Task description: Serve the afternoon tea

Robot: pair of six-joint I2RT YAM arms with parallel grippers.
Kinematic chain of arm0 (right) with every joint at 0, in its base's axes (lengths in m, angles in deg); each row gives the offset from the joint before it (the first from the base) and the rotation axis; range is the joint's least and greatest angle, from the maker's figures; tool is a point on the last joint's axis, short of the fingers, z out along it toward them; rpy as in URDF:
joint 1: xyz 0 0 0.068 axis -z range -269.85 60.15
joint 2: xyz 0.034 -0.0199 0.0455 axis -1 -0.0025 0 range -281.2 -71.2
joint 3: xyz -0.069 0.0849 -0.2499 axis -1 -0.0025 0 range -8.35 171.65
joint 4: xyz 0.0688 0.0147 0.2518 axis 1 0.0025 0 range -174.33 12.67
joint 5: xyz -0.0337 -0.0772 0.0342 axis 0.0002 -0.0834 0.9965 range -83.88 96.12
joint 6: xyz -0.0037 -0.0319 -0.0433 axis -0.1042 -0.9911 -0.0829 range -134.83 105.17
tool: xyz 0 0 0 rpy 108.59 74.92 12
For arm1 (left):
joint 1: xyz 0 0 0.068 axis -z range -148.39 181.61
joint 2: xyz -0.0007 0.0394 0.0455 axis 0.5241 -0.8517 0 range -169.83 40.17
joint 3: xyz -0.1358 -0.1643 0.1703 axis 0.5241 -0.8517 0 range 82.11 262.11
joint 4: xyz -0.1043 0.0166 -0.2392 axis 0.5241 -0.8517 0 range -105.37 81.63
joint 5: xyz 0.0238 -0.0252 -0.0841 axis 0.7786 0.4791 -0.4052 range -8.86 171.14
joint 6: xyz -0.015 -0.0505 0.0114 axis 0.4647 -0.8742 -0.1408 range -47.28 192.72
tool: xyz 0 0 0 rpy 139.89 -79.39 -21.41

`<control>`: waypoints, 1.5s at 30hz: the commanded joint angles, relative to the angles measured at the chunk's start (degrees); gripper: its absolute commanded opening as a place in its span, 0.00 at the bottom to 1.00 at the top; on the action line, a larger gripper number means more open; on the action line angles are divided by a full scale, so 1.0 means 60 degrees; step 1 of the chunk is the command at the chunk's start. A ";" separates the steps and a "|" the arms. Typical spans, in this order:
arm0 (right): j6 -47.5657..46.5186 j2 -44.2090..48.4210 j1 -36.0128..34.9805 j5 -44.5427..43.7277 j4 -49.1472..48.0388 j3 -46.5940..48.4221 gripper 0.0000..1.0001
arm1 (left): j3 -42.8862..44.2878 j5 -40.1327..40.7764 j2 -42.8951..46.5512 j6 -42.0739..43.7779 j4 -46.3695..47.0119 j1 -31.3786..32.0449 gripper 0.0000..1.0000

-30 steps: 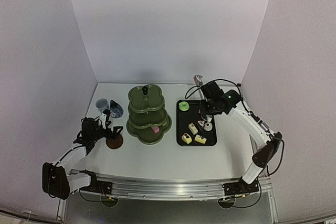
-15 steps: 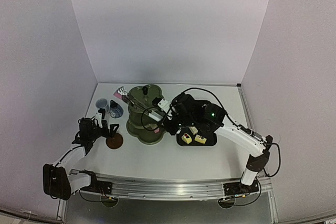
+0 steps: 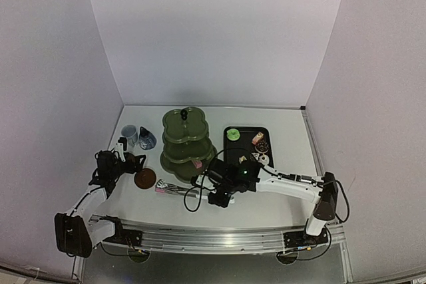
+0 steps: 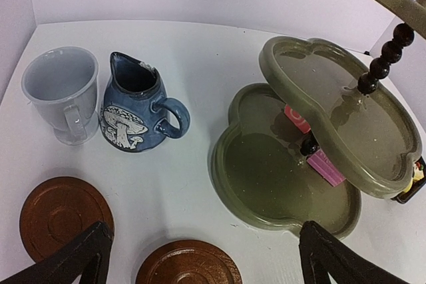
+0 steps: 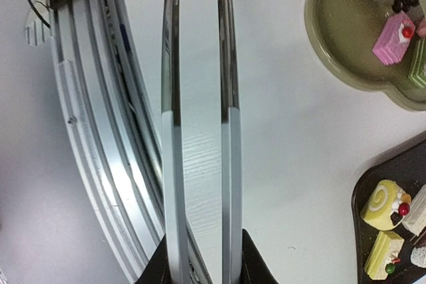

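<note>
The olive-green three-tier stand point(image 3: 188, 144) point(image 4: 286, 184) holds a pink cake point(image 3: 197, 163) point(image 4: 325, 166) point(image 5: 393, 34) on its bottom tier. Several small cakes point(image 3: 258, 148) lie on the black tray point(image 3: 229, 154), and the right wrist view shows yellow cakes point(image 5: 385, 204). The pale cup point(image 3: 129, 133) point(image 4: 63, 91) and dark-blue pot point(image 3: 146, 140) point(image 4: 136, 108) stand at the back left. Two brown saucers point(image 4: 63, 214) point(image 4: 190, 264) lie in front of them. My left gripper point(image 3: 126, 162) point(image 4: 203, 257) hangs open over the saucers. My right gripper point(image 3: 212, 194) point(image 5: 200, 264) is shut on the thin tongs point(image 3: 174, 189) point(image 5: 172, 164), low in front of the stand.
The metal rail point(image 5: 100, 151) at the table's near edge runs close beside the tongs. White walls close off the left, back and right. The tongs' tips point left toward a saucer point(image 3: 144, 178).
My right arm has swung from the tray, over the stand, down to the table in front of it, with the tongs now pointing left. The left gripper has drawn back slightly.
</note>
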State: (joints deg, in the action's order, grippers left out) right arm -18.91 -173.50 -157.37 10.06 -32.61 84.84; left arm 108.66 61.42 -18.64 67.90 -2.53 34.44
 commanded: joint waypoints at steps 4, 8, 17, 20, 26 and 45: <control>0.0508 -0.0088 0.0128 -0.2128 -0.0915 -0.0689 0.00 | -0.0002 -0.0103 0.0124 -0.0037 0.0121 -0.0047 0.98; 0.1300 -0.0489 0.0238 -0.2782 -0.1207 -0.0709 0.00 | -0.0015 -0.0125 0.0145 -0.0018 0.0115 -0.0049 0.98; 0.2106 -0.1397 0.0601 -0.3380 -0.1465 -0.0415 0.00 | -0.0012 -0.0186 0.0133 0.0012 0.0123 -0.0049 0.98; 0.2229 -0.1751 0.0669 -0.3406 -0.1514 -0.0125 0.00 | -0.0027 -0.0196 0.0159 0.0012 0.0124 -0.0047 0.98; 0.2397 -0.2206 0.0776 -0.3421 -0.1516 0.0160 0.00 | -0.0044 -0.0201 0.0192 0.0027 0.0126 -0.0047 0.98; 0.2412 -0.1431 0.0838 -0.2826 -0.1067 -0.0013 0.35 | -0.0001 -0.0228 0.0125 0.0027 0.0123 -0.0055 0.98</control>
State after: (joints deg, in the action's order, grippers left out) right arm -4.68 -187.06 -152.51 -7.78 -39.96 83.22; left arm 108.59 61.10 -18.61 67.99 -2.53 34.44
